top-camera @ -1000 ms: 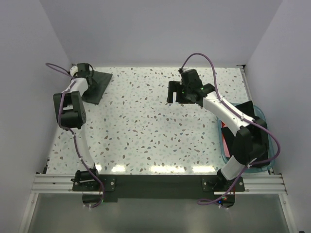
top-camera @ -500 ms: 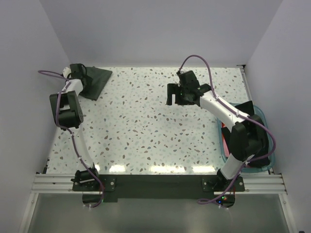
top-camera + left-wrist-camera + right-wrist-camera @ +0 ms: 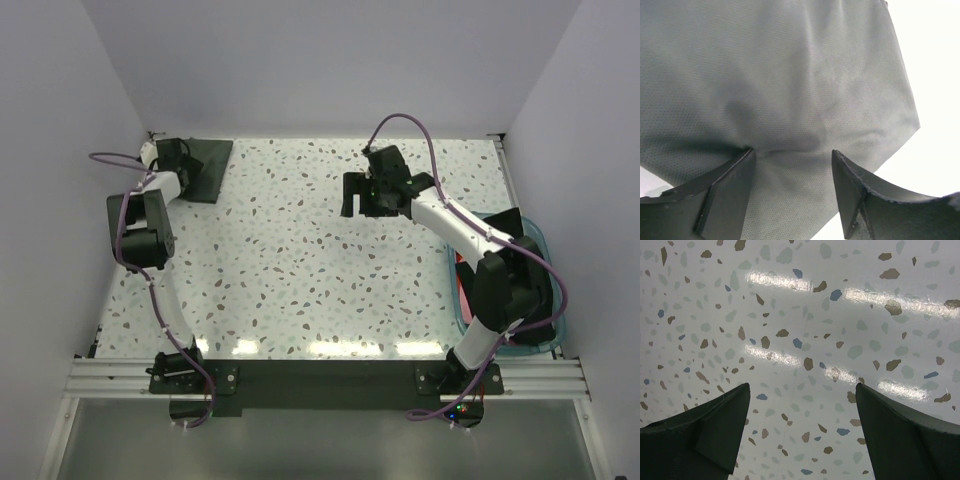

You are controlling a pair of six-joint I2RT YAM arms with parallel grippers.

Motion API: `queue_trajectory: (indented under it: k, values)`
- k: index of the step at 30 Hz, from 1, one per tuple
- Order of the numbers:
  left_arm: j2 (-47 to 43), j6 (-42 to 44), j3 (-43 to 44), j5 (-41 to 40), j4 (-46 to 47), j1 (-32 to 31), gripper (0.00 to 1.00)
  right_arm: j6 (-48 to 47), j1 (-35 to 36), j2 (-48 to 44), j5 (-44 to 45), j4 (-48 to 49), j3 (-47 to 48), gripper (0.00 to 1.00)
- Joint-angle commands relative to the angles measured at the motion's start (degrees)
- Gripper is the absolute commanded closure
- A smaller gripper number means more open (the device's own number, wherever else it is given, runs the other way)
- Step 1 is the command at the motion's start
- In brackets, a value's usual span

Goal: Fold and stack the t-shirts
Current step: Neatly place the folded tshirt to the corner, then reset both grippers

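1. The dark grey-green t-shirt [image 3: 207, 167] lies flat in the upper left corner of the desk [image 3: 300, 270].
2. The left arm [image 3: 140, 225] reaches to it. The left jaws are spread, and both tips press on the cloth, which puckers a little between them.
3. The right arm [image 3: 455, 222] hangs over bare desk at the upper centre, with the right jaws spread wide.
4. A red-orange t-shirt [image 3: 461, 285] shows inside the teal tub [image 3: 541, 238] at the right edge.

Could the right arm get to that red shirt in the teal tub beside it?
Probably yes. The red shirt lies in the open-topped tub beside the right arm's base, with only part of it showing. The right gripper is open and empty over bare table, so it would need to swing back.
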Motion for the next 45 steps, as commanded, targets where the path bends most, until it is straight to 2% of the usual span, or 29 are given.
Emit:
queue_trajectory:
  k: [1,10,19,25,28,29,34,40,45]
  values:
    - [1.26,1.67,-1.54,2.58,-8.62,-1.17,0.31,-1.03,0.2,-1.23,-1.42,2.02,0.74,0.1]
    - [-4.89,8.87,-0.92,-1.29,-12.32,-0.9,0.21,-1.38,0.2,-2.81,-0.9,1.41,1.27,0.1]
    - [-13.94,18.63,-2.59,3.72,-7.33,-1.43,0.12,-1.56,0.2,-5.01,0.16,0.79,1.98,0.09]
    - [-22.56,21.98,-4.43,5.22,-9.5,-5.03,0.1,-0.77,0.03,-6.85,1.47,-0.18,2.15,0.09]
    - [-28.09,22.5,-8.99,5.31,-9.42,-9.33,0.1,-0.15,0.03,-8.43,2.35,-0.35,1.45,0.09]
    - [-31.24,22.5,-10.75,5.22,-9.07,-13.34,0.1,0.02,0.03,-9.83,2.53,-0.44,1.1,0.09]
    - [-42.57,23.38,-20.77,2.15,-9.34,-24.7,0.09,0.81,0.03,-15.1,5.08,-1.23,-3.2,0.09]
    - [-52.16,26.19,-28.95,-0.58,-10.48,-40.07,0.09,2.39,0.11,-26.0,5.87,0.44,-13.66,0.09]
    - [-57.8,27.86,-36.67,0.2,-10.57,-45.9,0.09,2.31,0.03,-32.16,9.82,-2.46,-18.67,0.09]
